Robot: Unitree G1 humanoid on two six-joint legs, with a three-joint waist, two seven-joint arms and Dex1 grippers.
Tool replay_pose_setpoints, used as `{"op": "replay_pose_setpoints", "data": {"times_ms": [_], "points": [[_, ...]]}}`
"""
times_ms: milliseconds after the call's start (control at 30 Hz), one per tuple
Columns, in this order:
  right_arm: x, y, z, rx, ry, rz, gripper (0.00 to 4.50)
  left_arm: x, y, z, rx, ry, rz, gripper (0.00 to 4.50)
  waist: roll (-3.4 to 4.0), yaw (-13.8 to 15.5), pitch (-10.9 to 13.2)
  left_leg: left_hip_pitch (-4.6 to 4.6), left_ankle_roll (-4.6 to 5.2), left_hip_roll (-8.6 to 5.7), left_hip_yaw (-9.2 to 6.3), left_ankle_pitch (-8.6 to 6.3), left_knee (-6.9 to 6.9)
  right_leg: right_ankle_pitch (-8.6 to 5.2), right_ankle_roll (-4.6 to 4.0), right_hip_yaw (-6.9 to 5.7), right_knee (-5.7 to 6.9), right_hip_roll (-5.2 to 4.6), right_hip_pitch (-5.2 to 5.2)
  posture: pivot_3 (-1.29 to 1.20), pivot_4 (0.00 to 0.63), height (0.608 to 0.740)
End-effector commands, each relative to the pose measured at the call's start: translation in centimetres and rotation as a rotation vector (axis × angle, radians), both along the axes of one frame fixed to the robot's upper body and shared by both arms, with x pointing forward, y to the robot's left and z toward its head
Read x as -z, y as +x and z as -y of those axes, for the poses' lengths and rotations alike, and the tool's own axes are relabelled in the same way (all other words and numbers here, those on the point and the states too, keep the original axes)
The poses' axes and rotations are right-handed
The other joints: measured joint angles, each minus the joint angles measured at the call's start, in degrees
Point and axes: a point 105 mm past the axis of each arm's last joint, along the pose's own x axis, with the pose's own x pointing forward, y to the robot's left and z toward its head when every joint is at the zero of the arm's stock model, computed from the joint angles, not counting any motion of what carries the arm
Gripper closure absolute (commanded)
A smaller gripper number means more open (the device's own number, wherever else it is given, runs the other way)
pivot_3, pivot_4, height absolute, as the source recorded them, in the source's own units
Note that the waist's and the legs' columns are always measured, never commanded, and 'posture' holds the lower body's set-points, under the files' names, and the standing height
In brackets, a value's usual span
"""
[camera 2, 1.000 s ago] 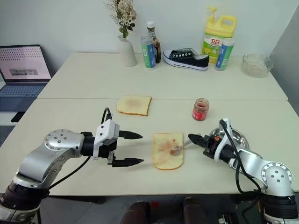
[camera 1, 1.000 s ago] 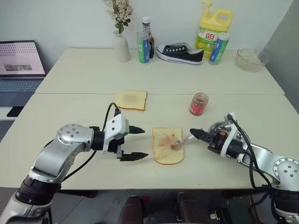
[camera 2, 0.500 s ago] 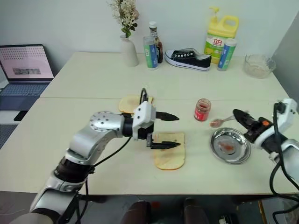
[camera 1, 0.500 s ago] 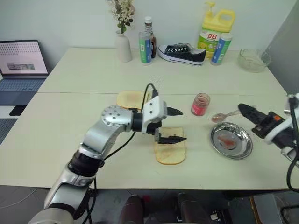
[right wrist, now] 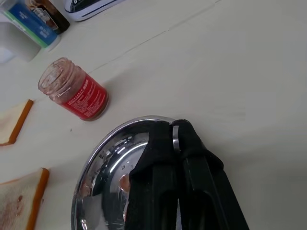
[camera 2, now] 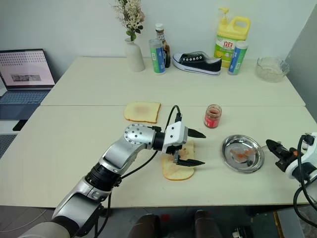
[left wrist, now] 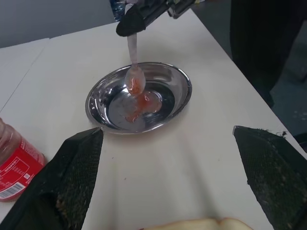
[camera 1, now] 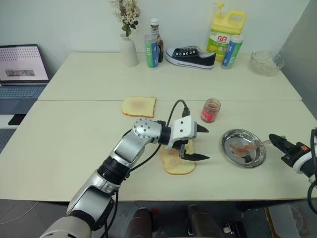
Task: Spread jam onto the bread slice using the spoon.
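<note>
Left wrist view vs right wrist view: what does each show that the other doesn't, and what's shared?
Left wrist view alone: the spoon bowl, red with jam, down in the steel plate, its handle pinched in the shut right claw, framed by the open left claw's fingers.

Right wrist view alone: a second bread slice, the bottles and a shoe at the far side.

Shared: plate, jam jar, the jam-smeared bread slice, table.

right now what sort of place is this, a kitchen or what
Probably an office or lab set up as a test bench, not a kitchen: a laptop sits beside the table, and a sneaker stands next to a detergent bottle.
</note>
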Motion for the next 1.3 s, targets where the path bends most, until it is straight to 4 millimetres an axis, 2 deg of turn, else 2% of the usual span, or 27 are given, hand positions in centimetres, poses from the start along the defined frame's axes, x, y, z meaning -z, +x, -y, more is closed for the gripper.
{"op": "replay_pose_setpoints", "data": {"times_ms": [33, 167, 267, 567, 633, 867, 967, 1000, 1067, 1133, 1200, 1300], "points": [[0.4, 0.4, 0.4, 0.004, 0.000, 0.007, 4.49, -0.9, -0.4, 0.0, 0.016, -0.014, 0.043, 0.00, 0.00, 0.0, 0.0, 0.02, 0.00, 0.00, -0.01, 0.00, 0.00, 0.00, 0.00, 0.00, 0.00, 0.00, 0.02, 0.00, 0.150, 0.740], [1.5, 0.8, 1.2, 0.032, -0.001, -0.017, 4.49, -0.9, -0.4, -0.1, 0.010, -0.012, 0.046, 0.00, -0.01, 0.0, 0.0, 0.08, 0.00, 0.00, 0.00, 0.00, 0.00, 0.00, 0.00, 0.00, 0.00, 0.00, 0.07, 0.00, 0.150, 0.740], [1.6, 1.1, 1.7, 0.050, 0.000, -0.013, 3.82, -1.3, -0.3, 0.1, -0.001, -0.027, 0.048, 0.00, -0.01, 0.1, 0.0, 0.11, 0.00, 0.00, 0.00, 0.00, 0.00, 0.00, 0.00, 0.00, 0.00, 0.00, 0.11, 0.00, 0.150, 0.740], [1.4, 1.5, 2.1, 0.064, 0.013, -0.004, 0.54, -1.2, -0.3, -0.2, -0.018, -0.029, 0.039, 0.00, 0.04, 0.1, 0.0, 0.13, 0.00, 0.00, 0.03, 0.00, -0.02, 0.00, 0.01, 0.03, 0.02, 0.00, 0.10, 0.00, 0.150, 0.740], [1.2, 1.5, 2.2, 0.069, 0.014, -0.001, 0.03, -1.2, -0.2, -0.2, -0.019, -0.030, 0.039, 0.00, 0.04, 0.1, 0.0, 0.13, 0.00, 0.00, 0.02, 0.00, -0.01, 0.00, 0.01, 0.03, 0.02, 0.00, 0.10, 0.00, 0.150, 0.740], [0.4, 1.6, 2.5, 0.067, 0.005, 0.015, 0.03, -1.4, 0.0, -0.2, -0.023, -0.035, 0.041, 0.00, 0.05, 0.1, 0.0, 0.13, 0.00, 0.00, 0.03, 0.00, -0.02, 0.00, 0.01, 0.04, 0.02, 0.00, 0.10, 0.00, 0.150, 0.740], [-0.2, 1.4, 3.2, 0.078, -0.060, 0.015, 0.03, -1.6, 0.1, -0.7, -0.035, -0.033, 0.042, 0.00, 0.05, 0.1, 0.0, 0.13, 0.00, 0.00, 0.03, 0.00, -0.02, 0.00, 0.01, 0.03, 0.02, 0.00, 0.10, 0.00, 0.150, 0.740], [-0.5, 1.3, 3.5, 0.080, -0.097, 0.014, 0.03, -1.6, 0.2, -0.9, -0.041, -0.031, 0.044, 0.00, 0.05, 0.1, 0.0, 0.13, 0.00, -0.01, 0.04, 0.00, -0.01, 0.00, 0.01, 0.05, 0.02, 0.00, 0.10, 0.00, 0.150, 0.740], [-1.2, 0.7, 5.5, 0.083, -0.348, -0.035, 0.03, -1.9, 0.5, -2.0, -0.069, -0.035, 0.026, 0.00, 0.17, 0.1, -0.1, 0.13, 0.00, -0.01, 0.05, 0.00, -0.01, 0.00, 0.01, 0.05, 0.02, 0.00, 0.10, 0.00, 0.150, 0.740], [-2.3, 0.4, 6.2, 0.047, -0.510, -0.054, 0.03, -2.2, 0.7, -3.0, -0.095, -0.039, 0.011, 0.00, 0.21, 0.1, -0.1, 0.13, 0.00, -0.04, 0.10, 0.00, -0.03, 0.00, 0.02, 0.10, -0.01, -0.03, 0.08, 0.00, 0.150, 0.740], [-4.0, 0.4, 5.2, -0.051, -0.604, -0.029, 0.03, -2.6, 0.9, -4.2, -0.132, -0.050, -0.028, 0.00, 0.20, -0.1, -0.1, 0.17, 0.00, 0.00, 0.10, 0.00, -0.04, -0.01, 0.02, 0.09, -0.01, 0.00, 0.07, 0.00, 0.150, 0.740], [-5.8, 0.2, 1.8, -0.264, -0.701, 0.010, 0.03, -3.1, 1.5, -6.9, -0.217, -0.042, -0.045, 0.00, 0.22, -0.6, -0.1, 0.25, 0.00, 0.03, 0.13, 0.00, -0.05, -0.01, 0.02, 0.17, 0.06, 0.05, 0.07, 0.00, 0.150, 0.740]]}}
